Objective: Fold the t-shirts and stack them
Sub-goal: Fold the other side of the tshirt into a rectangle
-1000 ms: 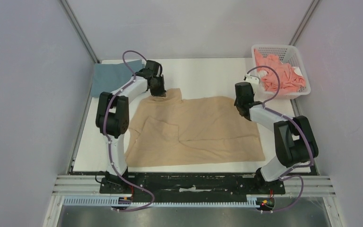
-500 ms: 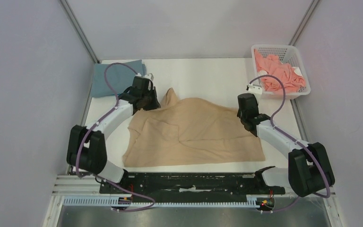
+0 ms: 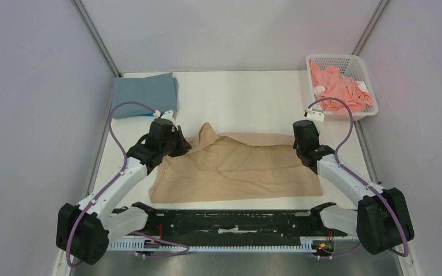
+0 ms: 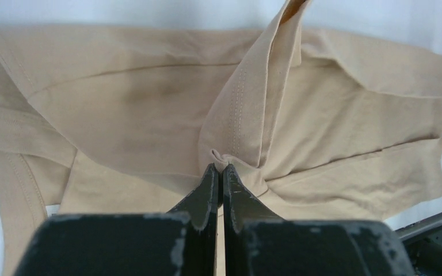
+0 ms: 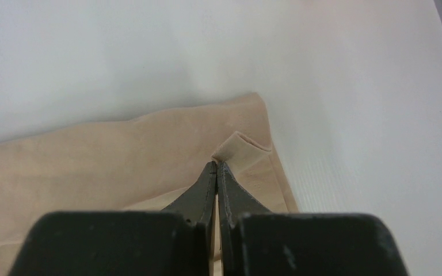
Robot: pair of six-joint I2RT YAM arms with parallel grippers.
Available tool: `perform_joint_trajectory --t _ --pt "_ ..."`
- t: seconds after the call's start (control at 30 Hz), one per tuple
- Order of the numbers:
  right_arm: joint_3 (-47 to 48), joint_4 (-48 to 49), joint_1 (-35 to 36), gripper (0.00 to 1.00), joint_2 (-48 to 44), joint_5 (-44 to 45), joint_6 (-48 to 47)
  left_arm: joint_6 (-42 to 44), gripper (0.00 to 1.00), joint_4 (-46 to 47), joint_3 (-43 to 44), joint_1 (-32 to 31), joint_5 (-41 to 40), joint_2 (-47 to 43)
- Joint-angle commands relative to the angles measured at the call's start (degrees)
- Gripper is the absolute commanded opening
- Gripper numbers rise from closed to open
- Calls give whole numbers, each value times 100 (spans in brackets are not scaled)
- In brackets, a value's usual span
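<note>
While both arms are pulling back toward their bases, I am watching the near hem of the tan soft-cloth short-sleeved t-shirt [image 3: 236, 172] lying just where it lay a second ago, close to the front edge of the white table top [image 3: 247, 95], so only the far half is travelling. Just beyond that, the left gripper [image 4: 219, 170] is pinching a bunched bit of sleeve or shoulder hem, jaws pressed together on the cloth. A ridge of fabric is standing up from the pinch, so I judge it is lifting that corner rather than sliding it. Across from it, the right gripper [image 5: 216, 168] is clamped likewise on the far right corner, where a small lip of hem is curling by the tips. A second ago both were holding these corners well farther back, with the shirt spread flat and deep. Now the cloth is looking shallower front to back and is rumpling through the middle. I am reading this as the first fold under way, the far edge coming toward the near hem but not yet laid down. Farther off, the folded dusty grey-blue cloth t-shirt [image 3: 145, 95] is waiting at the far left corner, likely the stack. The crumpled coral pink cloth t-shirt [image 3: 342, 89] is sitting in the white plastic lattice basket [image 3: 334, 57] at far right.
</note>
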Motion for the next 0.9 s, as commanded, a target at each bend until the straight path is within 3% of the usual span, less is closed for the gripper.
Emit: perform_joint_trajectory --t 0.0,0.43,0.87 --pt "-136 -90 6 0 -266 164 34 -493 2 -221 -252 -40 -272 -646" --pt "-35 -333 -18 0 -238 274 -101 -1074 2 -1083 -674 -50 -497 -2199" --pt "159 -675 -71 1 -316 159 -265 -1606 2 -1874 -847 -46 -323 -2734"
